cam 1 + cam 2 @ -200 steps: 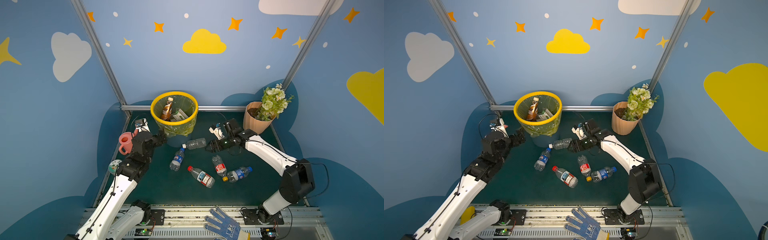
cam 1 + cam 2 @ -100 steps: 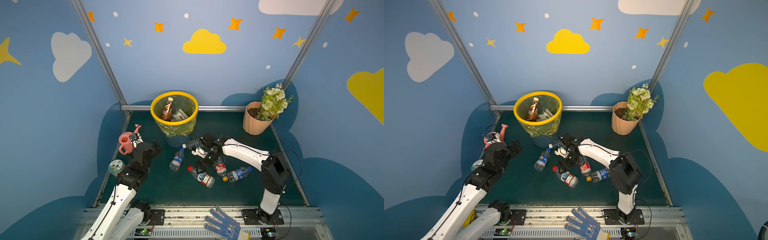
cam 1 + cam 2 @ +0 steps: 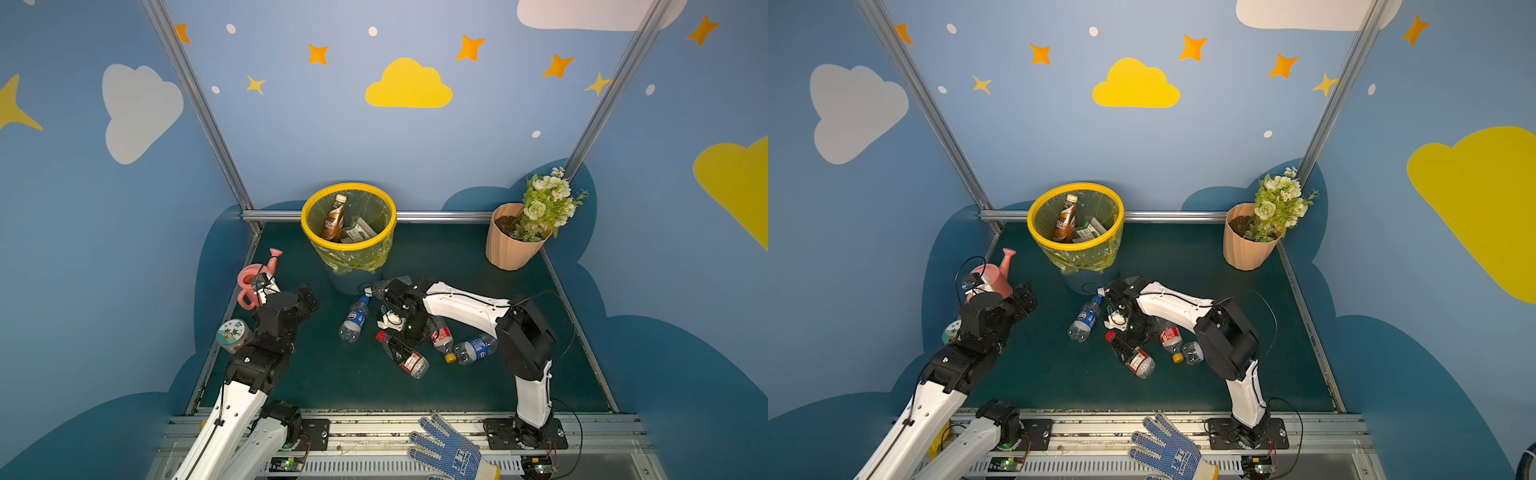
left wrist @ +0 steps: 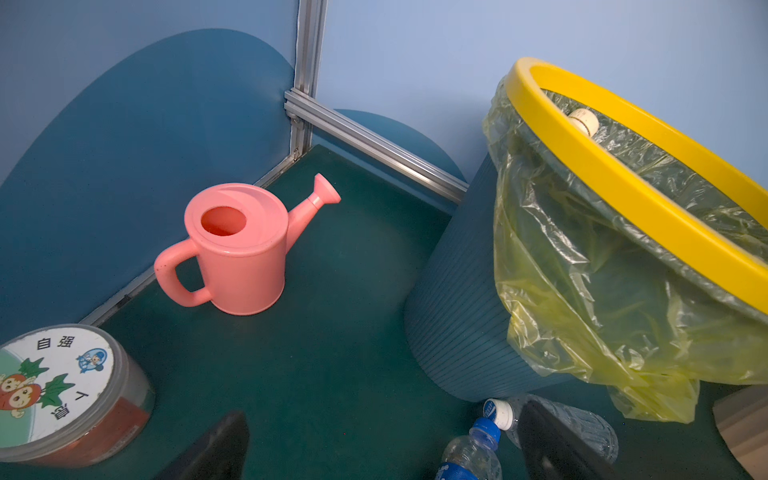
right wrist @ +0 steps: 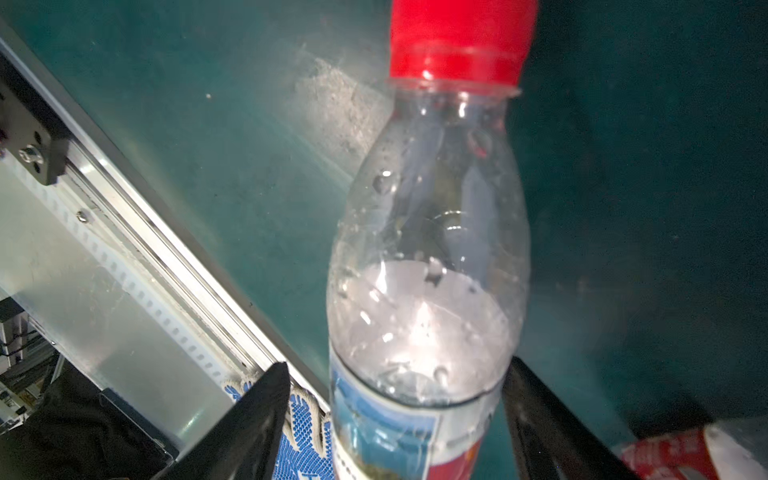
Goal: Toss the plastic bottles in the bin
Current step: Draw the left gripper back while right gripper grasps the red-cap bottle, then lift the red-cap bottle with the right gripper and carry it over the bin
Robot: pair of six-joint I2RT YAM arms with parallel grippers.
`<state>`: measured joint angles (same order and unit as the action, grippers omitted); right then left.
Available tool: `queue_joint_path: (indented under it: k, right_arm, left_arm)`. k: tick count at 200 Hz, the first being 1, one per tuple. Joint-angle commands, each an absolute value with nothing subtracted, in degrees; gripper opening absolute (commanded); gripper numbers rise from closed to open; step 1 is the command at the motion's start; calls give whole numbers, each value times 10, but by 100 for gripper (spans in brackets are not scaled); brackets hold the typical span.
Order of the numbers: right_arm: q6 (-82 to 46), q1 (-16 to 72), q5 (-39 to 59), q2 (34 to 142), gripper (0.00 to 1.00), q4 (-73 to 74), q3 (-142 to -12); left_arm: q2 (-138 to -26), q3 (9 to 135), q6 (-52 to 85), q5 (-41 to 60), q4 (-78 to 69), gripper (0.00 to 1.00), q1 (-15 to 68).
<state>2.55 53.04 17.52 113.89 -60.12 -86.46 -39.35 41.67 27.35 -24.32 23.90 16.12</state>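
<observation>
Lying on the green desk (image 3: 332,386) at lower centre of a top view, the red-capped bottle (image 3: 405,358) is sitting between the parted, unclamped fingers of the right hand (image 5: 397,363). The left hand (image 4: 382,411) is hanging wide apart, empty, lower left of the bin (image 3: 349,246).

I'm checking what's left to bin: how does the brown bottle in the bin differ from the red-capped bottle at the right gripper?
The brown bottle leans upright inside the bin; the red-capped bottle lies on its side on the green mat. The brown bottle is dark with a pale cap; the red-capped bottle is clear. The fingers of the right gripper straddle the red-capped bottle; no gripper is near the brown bottle. Both are capped plastic bottles.
</observation>
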Motion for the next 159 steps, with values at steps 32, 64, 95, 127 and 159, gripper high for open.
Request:
queue_joint_path:
  k: [32, 64, 95, 127, 159]
  right_arm:
    - [30, 538, 142, 1172, 78, -635, -882]
    - [23, 540, 141, 1191, 78, -636, -895]
    - [21, 541, 147, 1194, 66, -634, -899]
    - [29, 537, 151, 1181, 55, -631, -895]
    - [28, 517, 184, 1132, 53, -601, -880]
  left_arm:
    - [-389, 411, 279, -256, 253, 100, 159]
    - [-390, 411, 280, -254, 254, 100, 159]
    - [-388, 411, 279, -260, 258, 100, 159]
    - [-383, 411, 278, -264, 259, 100, 159]
    - [-385, 406, 280, -265, 260, 100, 159]
